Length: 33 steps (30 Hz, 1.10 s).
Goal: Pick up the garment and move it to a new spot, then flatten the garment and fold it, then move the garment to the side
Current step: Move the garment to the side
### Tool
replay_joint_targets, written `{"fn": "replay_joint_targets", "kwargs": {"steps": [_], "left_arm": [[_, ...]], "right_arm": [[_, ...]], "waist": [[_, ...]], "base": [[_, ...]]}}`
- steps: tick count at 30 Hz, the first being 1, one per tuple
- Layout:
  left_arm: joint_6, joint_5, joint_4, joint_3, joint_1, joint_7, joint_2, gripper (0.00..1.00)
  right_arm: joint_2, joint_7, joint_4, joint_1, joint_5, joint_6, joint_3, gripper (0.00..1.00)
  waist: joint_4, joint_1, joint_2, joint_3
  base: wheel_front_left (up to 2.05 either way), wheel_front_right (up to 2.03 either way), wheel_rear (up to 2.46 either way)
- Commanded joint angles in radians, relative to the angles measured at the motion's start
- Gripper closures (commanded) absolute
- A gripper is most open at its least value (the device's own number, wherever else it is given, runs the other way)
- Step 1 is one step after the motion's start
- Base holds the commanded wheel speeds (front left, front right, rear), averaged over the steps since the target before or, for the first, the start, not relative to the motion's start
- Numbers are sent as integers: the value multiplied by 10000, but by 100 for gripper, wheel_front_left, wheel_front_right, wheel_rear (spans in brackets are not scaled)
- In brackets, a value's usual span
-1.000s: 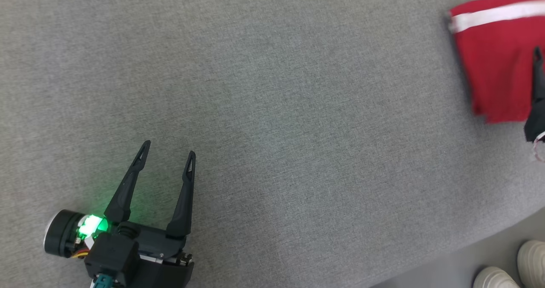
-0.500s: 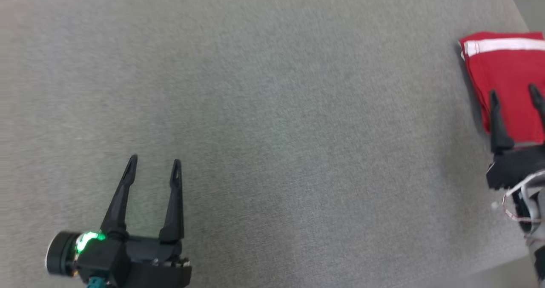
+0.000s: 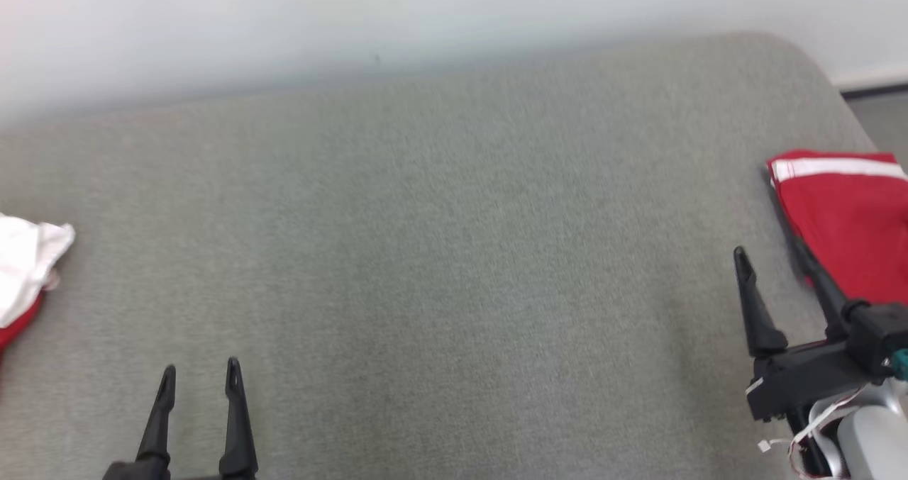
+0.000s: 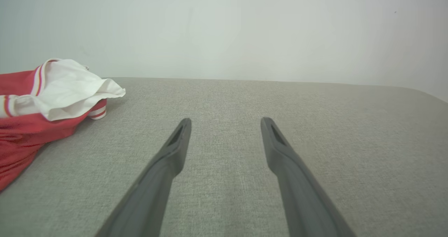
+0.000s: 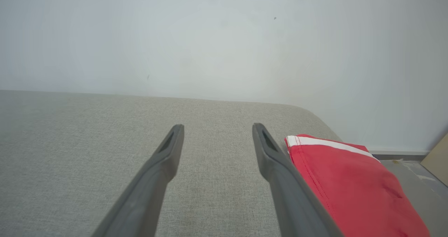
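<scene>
Red garment [image 3: 848, 225] is lying folded flat at the far right end of the grey table [image 3: 454, 253], close to the rounded corner. A white stripe is running along its far edge. In the right wrist view the red garment [image 5: 350, 188] is sitting just to the right of the tool's right finger, and that finger is covering a bit of its near edge (I cannot tell if they are touching).

The right tool [image 3: 772, 253] is hanging low over the table beside it. Its two dark fingers are standing wide apart and are holding nothing. Between them in the right wrist view, the right tool [image 5: 217, 126] is showing bare grey cloth.

The left tool [image 3: 200, 370] is peeking up from the bottom of the head view. Its fingers are spread wide too, with nothing between them, and in its own view the left tool [image 4: 225, 121] is pointing along the table toward a pale wall [image 4: 245, 30].

A white and red garment [image 3: 25, 267] is lying in a crumpled heap at the left edge, well apart from both tools. In the left wrist view the white and red garment [image 4: 52, 93] is bunching up with its white part on top.
</scene>
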Motion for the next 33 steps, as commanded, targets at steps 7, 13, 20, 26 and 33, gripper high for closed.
{"fn": "replay_joint_targets", "kwargs": {"steps": [7, 13, 20, 26, 33], "left_arm": [[86, -99, 426, 296, 672, -29, -52, 0], [145, -193, 702, 523, 979, -29, -57, 0], [46, -32, 1019, 740, 1256, -29, -56, 0], [23, -42, 1183, 730, 1359, -29, -57, 0], [0, -109, 1179, 723, 1314, -29, -58, 0]], "right_arm": [[386, 263, -707, 950, -85, -29, 140, 0], [705, 196, -623, 1488, -222, -27, 284, 0], [1186, 0, -36, 1834, -341, -27, 315, 0], [1379, -92, 276, 1934, -417, -27, 423, 0], [1277, -148, 313, 1828, -374, -27, 465, 0]], "waist": [[622, 3, 1, -1576], [697, 3, 1, -1818], [642, 3, 1, -1996], [609, 3, 1, -2072], [607, 3, 1, -2037]], "base": [[0, 0, 0], [0, 0, 0], [0, 0, 0], [0, 0, 0], [0, 0, 0]]}}
